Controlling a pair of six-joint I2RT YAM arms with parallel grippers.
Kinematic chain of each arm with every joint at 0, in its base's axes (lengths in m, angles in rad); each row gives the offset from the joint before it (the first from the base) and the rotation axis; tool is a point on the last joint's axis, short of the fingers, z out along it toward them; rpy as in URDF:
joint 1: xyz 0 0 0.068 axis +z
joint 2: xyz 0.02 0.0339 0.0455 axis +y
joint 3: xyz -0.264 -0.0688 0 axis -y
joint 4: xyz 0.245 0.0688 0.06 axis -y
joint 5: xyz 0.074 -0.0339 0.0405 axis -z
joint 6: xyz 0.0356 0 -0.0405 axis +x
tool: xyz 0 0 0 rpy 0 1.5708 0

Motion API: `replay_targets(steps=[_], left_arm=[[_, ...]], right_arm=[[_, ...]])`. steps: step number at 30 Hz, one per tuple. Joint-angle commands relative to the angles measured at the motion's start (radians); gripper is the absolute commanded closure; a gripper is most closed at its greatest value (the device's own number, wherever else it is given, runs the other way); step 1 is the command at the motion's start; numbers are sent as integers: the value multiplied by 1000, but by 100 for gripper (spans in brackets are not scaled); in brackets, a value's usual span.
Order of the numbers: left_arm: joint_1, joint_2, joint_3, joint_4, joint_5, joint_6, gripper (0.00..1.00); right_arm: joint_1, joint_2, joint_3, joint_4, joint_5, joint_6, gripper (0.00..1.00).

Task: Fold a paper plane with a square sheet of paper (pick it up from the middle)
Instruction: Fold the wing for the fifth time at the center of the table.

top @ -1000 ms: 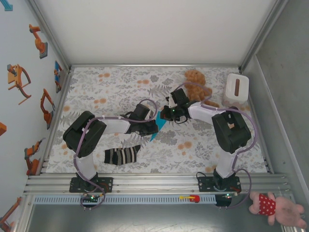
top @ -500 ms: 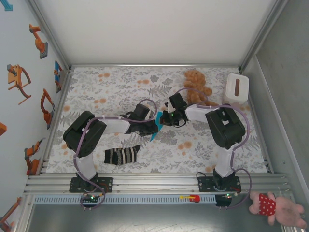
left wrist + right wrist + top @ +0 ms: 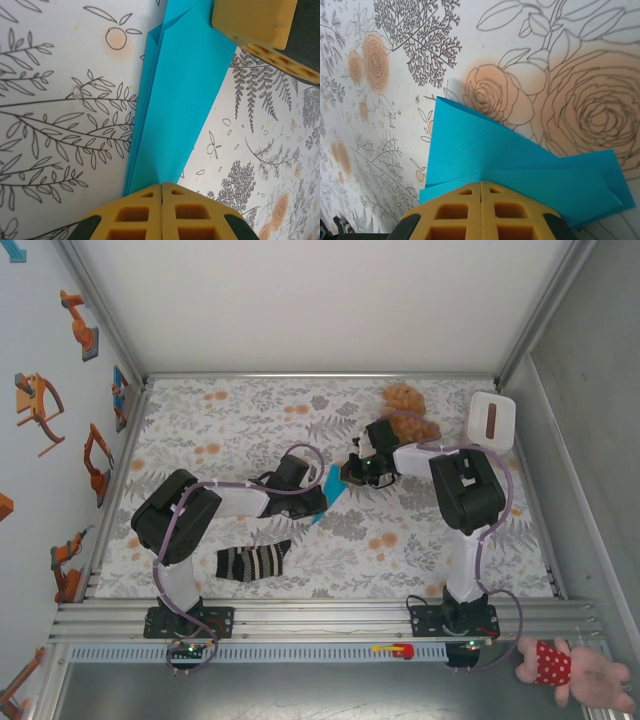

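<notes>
Between the two end effectors, the turquoise paper plane (image 3: 175, 100) lay stretched low over the flowered worktop (image 3: 60, 75), already narrowed to a long layered dart. The left end effector (image 3: 161, 192) was closed tight on the near end, and the right end effector (image 3: 481, 187) was pinched shut on the opposite end, with folded flaps fanning out ahead of its fingers. Over the last second the right arm had drawn its elbow in and carried its end effector a little away from the left one, toward the brown teddy bear (image 3: 405, 410), while the left arm held its place. More turquoise showed between the two grips than before. That probably meant the folded body was being pulled taut to set its creases, a late step in the folding.
</notes>
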Motion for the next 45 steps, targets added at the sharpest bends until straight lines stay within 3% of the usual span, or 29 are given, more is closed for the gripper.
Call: replay_targets(steps=[1,15,20,25,32,45], left_arm=[[-1,44,-40,-136,-10,-2,94],[-1,63,-40,-153,-5,-1,94],[-1,63,-11,-169,-1,8,93],[-1,62,7,-176,3,11,94],[0,49,26,-185,6,13,93],[-1,26,49,-196,26,16,93]], right_arm=[[-55,42,15,61,107,-39,100],[-132,56,28,113,65,-71,100],[-128,-26,27,89,65,-60,100],[-83,-190,-21,53,88,-47,100],[25,-261,-138,85,95,28,100],[142,-113,-132,101,40,98,100]])
